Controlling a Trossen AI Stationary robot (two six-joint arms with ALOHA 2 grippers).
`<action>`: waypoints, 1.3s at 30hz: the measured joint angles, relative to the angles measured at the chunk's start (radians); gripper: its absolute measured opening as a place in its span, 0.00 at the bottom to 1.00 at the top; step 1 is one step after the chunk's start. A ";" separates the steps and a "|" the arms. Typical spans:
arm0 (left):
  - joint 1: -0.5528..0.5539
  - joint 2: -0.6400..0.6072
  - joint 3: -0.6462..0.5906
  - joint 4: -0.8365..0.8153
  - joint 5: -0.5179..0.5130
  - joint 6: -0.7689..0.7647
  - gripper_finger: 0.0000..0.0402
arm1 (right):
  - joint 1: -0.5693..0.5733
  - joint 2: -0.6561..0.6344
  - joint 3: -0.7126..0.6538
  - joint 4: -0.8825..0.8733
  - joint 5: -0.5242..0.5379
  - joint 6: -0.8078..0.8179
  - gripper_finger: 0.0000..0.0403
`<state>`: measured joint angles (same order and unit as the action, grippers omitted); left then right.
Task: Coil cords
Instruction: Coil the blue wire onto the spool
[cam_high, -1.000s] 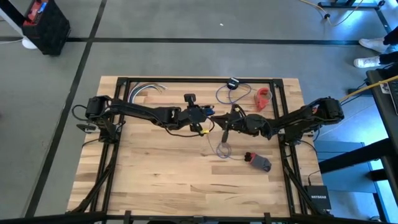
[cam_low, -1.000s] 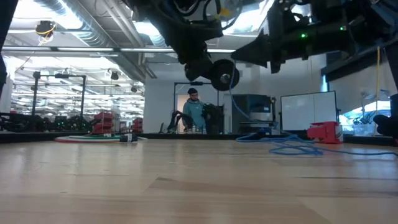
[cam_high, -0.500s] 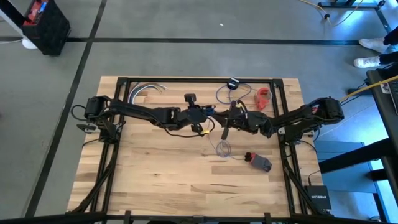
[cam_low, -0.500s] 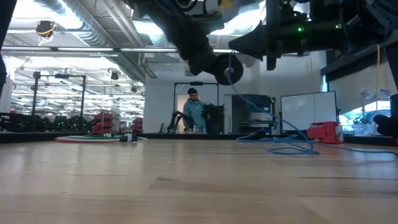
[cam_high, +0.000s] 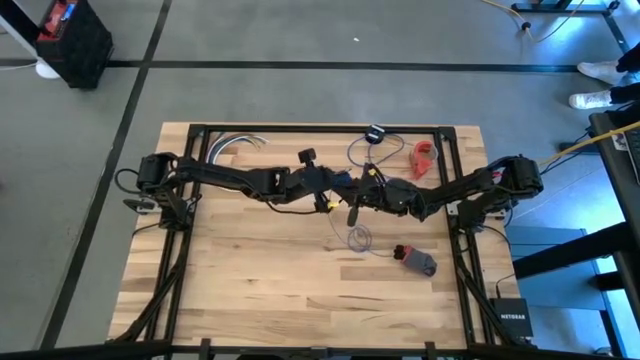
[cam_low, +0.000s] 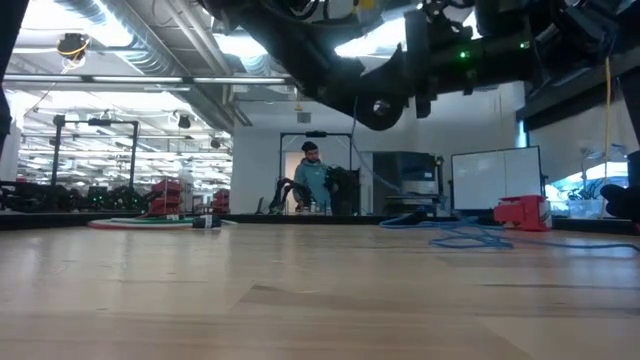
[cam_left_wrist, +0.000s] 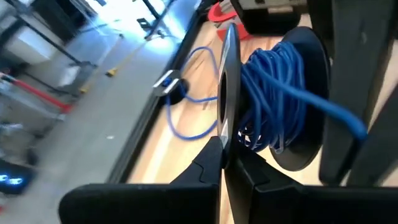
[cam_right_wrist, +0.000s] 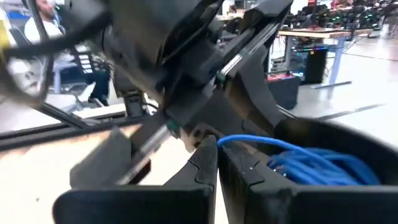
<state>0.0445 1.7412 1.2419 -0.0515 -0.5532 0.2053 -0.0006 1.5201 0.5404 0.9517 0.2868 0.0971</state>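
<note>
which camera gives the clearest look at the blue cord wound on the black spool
The left wrist view: the blue cord fills the black spool, which the left gripper pinches by its rim. The right wrist view shows some windings; the high view only loose loops; the low view strands on the table.

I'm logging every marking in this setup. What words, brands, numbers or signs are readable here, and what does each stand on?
"NETGEAR": white letters on the black box on the table's near right corner, high view.
Red case, upper left: something is on its top, too small to read.
Whiteboard in the low view: nothing legible.
Spool and cord: no text shows.
</note>
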 joint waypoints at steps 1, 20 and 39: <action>0.005 0.000 0.004 0.002 0.035 -0.019 0.00 | 0.001 0.000 0.000 -0.009 0.018 -0.006 0.03; 0.030 -0.029 0.022 -0.045 0.286 -0.191 0.00 | 0.002 0.000 0.001 -0.217 0.088 -0.129 0.06; 0.013 -0.035 0.023 -0.065 0.293 -0.138 0.00 | 0.023 -0.274 0.002 -0.910 0.238 -0.128 0.39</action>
<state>0.0570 1.7061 1.2652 -0.1169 -0.2606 0.0677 0.0221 1.2459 0.5426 0.0421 0.5251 -0.0305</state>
